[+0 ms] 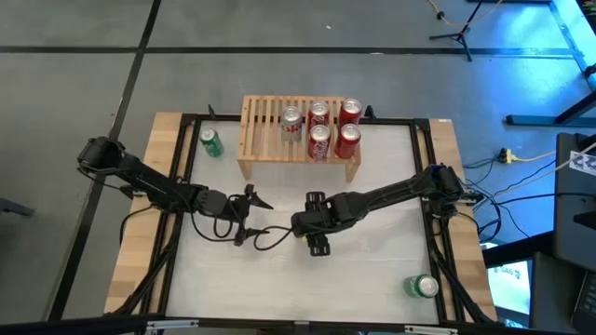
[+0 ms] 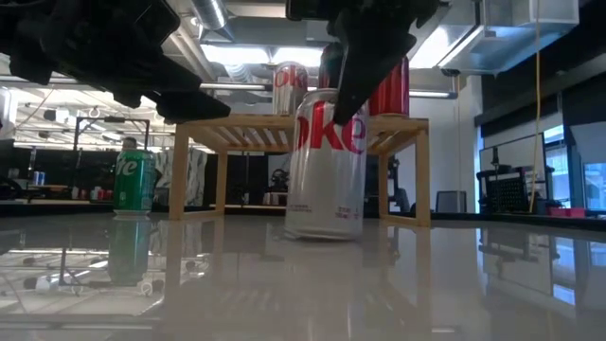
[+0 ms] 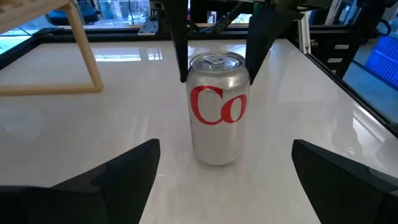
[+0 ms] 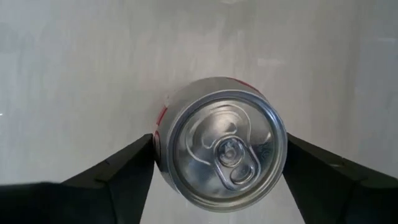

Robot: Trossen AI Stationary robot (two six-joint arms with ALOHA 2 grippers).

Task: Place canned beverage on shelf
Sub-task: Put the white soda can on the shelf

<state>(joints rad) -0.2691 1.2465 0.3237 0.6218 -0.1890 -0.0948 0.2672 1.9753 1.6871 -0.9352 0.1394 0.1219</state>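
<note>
A silver diet cola can (image 2: 327, 163) stands upright on the white desk (image 1: 372, 270) near its middle, toward six o'clock from the shelf (image 1: 270, 141) and not on it. The right pincer (image 4: 217, 163) hangs directly above this can, pointing down, with a dark finger on each side of the can's upper rim; in the right wrist view the fingers (image 4: 118, 171) sit just beside the can wall, and whether they touch it cannot be told, so the pincer reads as spread around the can rather than clenched on it. The can's base rests on the desk in the low view. The left pincer (image 3: 221, 168) is level with the desk at about nine o'clock from the can, aimed at it, its two fingers spread wide and well apart from the can, grasping nothing. The light-wood shelf sits at the twelve o'clock edge of the desk, and on its slatted top stand five cans: one silver can (image 1: 291, 119) and four red cans (image 1: 349, 112) grouped toward its three o'clock end. A green can (image 1: 211, 142) stands upright on the desk just beside the shelf's nine o'clock leg. Another green can (image 1: 422, 287) stands upright near the desk's corner at about four o'clock.
</note>
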